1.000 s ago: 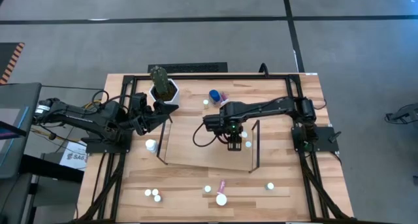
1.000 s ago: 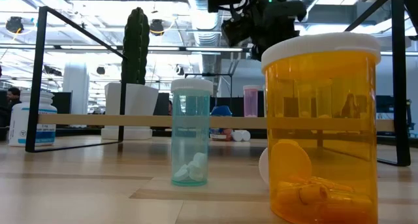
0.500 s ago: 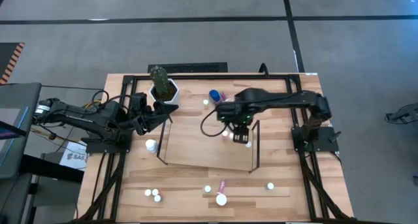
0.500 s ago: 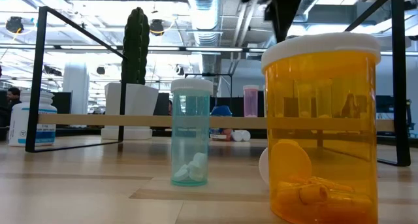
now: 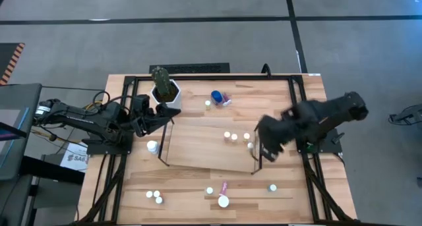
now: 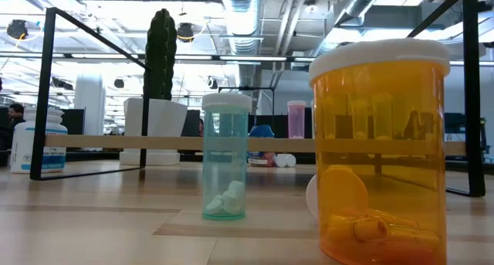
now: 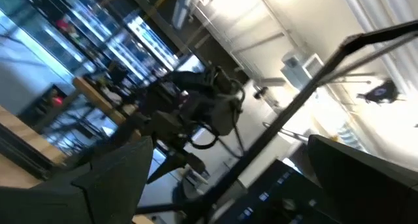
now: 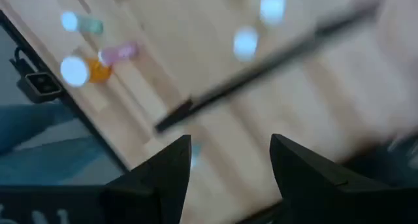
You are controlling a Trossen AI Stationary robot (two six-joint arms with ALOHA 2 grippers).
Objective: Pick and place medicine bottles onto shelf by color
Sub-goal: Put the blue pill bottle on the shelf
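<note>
The shelf (image 5: 198, 147) lies mid-table, with dark upright panels at its two short ends. Several white-capped bottles (image 5: 231, 136) stand on its right part. Others stand on the table: a blue-capped one (image 5: 216, 96) at the far side, an orange one (image 5: 223, 201) and a pink one (image 5: 224, 186) at the near side. My right gripper (image 5: 267, 148) is open and empty, just right of the shelf's right panel (image 5: 257, 147). It also shows in the right wrist view (image 8: 230, 149). My left gripper (image 5: 165, 114) is open and empty beside the cactus pot (image 5: 165, 91).
The table's black frame (image 5: 211, 76) runs round the edges. A white bottle (image 5: 152, 146) stands left of the shelf. Small bottles stand near the front edge (image 5: 155, 196) and at the near right (image 5: 272, 187). In the low view the orange bottle (image 6: 378, 149) and a teal one (image 6: 225, 166) stand close to the camera.
My right gripper has swung from above the shelf's right part toward the table's right edge and a little toward the near edge. It has gone up out of the low view. Two white-capped bottles now show on the shelf where it hovered.
</note>
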